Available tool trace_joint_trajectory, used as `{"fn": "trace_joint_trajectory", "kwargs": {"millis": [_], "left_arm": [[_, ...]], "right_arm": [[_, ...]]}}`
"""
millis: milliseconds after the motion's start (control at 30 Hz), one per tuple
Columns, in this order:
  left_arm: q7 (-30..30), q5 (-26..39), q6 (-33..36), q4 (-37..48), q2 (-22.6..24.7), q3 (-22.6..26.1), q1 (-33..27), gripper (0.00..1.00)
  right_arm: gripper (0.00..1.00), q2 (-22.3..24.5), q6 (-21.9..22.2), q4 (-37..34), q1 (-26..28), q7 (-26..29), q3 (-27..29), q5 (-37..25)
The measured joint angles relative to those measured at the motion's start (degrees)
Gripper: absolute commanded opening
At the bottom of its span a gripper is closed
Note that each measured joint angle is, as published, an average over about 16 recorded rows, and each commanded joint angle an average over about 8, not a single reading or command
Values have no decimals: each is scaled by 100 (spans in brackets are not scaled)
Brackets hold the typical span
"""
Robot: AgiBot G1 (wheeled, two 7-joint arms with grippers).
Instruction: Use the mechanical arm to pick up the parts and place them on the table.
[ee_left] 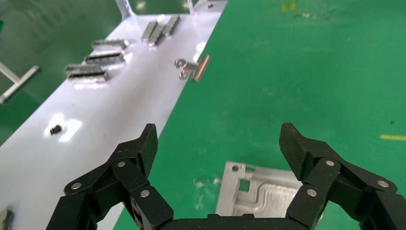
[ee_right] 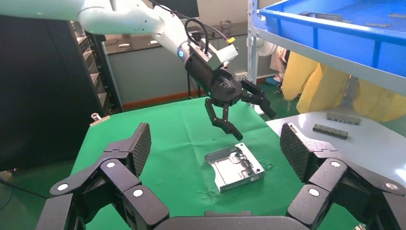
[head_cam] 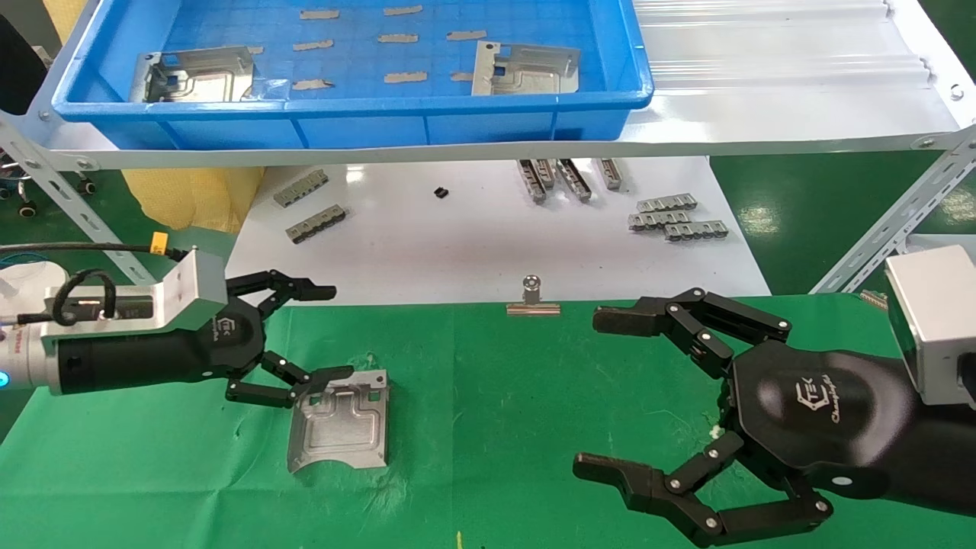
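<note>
While over part (head_cam: pixel 340 419), left pincer (head_cam: pixel 324 332) agape

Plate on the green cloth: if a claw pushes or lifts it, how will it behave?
The plate is stamped sheet metal, so probably stiff and light. It lies flat on the cloth, so it should slide, not roll. Its thin edges and shiny face may slip between the open left claw fingers.
</note>
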Motion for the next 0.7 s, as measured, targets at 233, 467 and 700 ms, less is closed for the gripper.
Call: {"fn": "trace_joint_trajectory", "kwargs": {"millis": [233, 467, 700], "left_arm": [[-515, -220, -67, -784, -225, -321, 395, 100], [-1068, -453, -141, -1630, -466, -663, 818, 100], [-1620, -686, -214, -2475, -708, -1006, 1241, 100]], "right_arm": [[100, 0, 0, 0, 0, 0, 0, 0], [100, 0, 0, 0, 0, 0, 0, 0], [100, 0, 0, 0, 0, 0, 0, 0]]}}
